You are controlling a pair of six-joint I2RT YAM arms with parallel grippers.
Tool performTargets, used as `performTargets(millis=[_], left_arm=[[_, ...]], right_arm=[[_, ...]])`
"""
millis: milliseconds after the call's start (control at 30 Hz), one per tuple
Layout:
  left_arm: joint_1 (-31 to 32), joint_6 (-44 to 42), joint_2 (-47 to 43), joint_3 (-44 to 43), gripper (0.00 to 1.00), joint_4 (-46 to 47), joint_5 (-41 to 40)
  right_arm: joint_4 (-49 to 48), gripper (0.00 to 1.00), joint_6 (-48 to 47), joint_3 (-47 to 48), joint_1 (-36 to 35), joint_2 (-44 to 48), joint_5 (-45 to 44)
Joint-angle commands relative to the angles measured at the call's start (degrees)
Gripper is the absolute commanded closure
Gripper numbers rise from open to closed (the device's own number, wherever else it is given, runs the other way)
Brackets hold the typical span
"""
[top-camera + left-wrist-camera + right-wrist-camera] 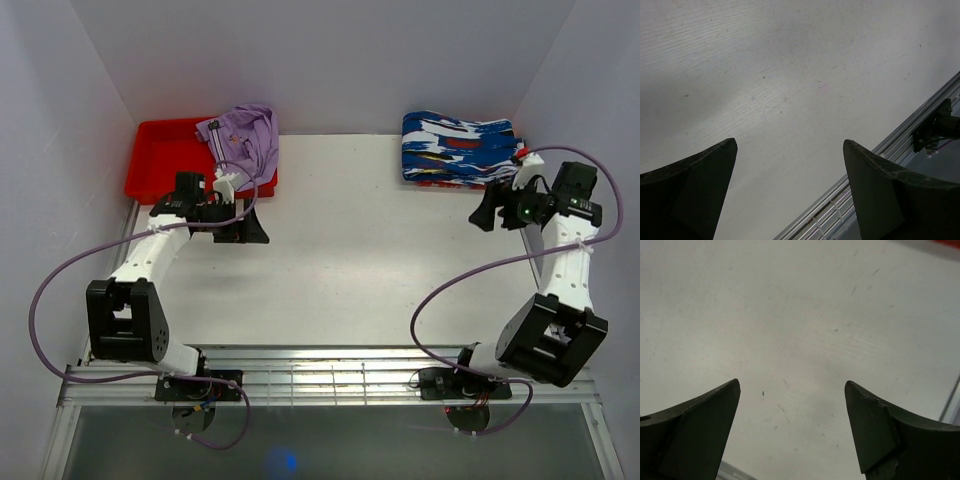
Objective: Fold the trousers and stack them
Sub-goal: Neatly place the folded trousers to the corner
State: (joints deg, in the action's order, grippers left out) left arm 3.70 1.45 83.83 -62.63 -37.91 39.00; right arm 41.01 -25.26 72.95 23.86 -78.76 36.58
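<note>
The trousers (pixel 458 148), in a blue, white and black streaked print with red patches, lie folded in a neat pile at the back right of the white table (pixel 370 260). My right gripper (pixel 484 208) hovers just in front of the pile's right end, open and empty. In the right wrist view it (pixel 792 382) shows only bare table between its fingers. My left gripper (pixel 255 222) is open and empty at the left, just in front of the red tray. In the left wrist view it (pixel 790 142) is over bare table.
A red tray (pixel 160 160) stands at the back left with a plain lilac garment (pixel 243 140) draped over its right end. White walls close in the table on three sides. A metal rail (pixel 900 145) runs along the near edge.
</note>
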Motion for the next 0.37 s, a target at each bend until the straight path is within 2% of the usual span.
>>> performTargets(millis=[0, 33, 167, 333], left_arm=[[-1.86, -5.22, -3.23, 0.22, 0.02, -1.99, 0.47], [-1.95, -6.02, -3.93, 1.19, 0.02, -1.99, -0.67], [-2.03, -8.74, -7.01, 2.95, 0.02, -3.57, -8.23], [-2.21, -8.93, -12.20, 4.71, 0.02, -4.01, -7.89]], right_arm=[[6.72, 0.10, -8.40, -6.48, -4.59, 7.90, -1.05], [5.84, 0.10, -8.84, -8.42, -5.91, 9.57, -4.12], [3.81, 0.10, -9.20, -15.54, -10.49, 15.47, -7.31], [1.53, 0.10, -7.44, -18.28, -13.22, 18.64, -7.40]])
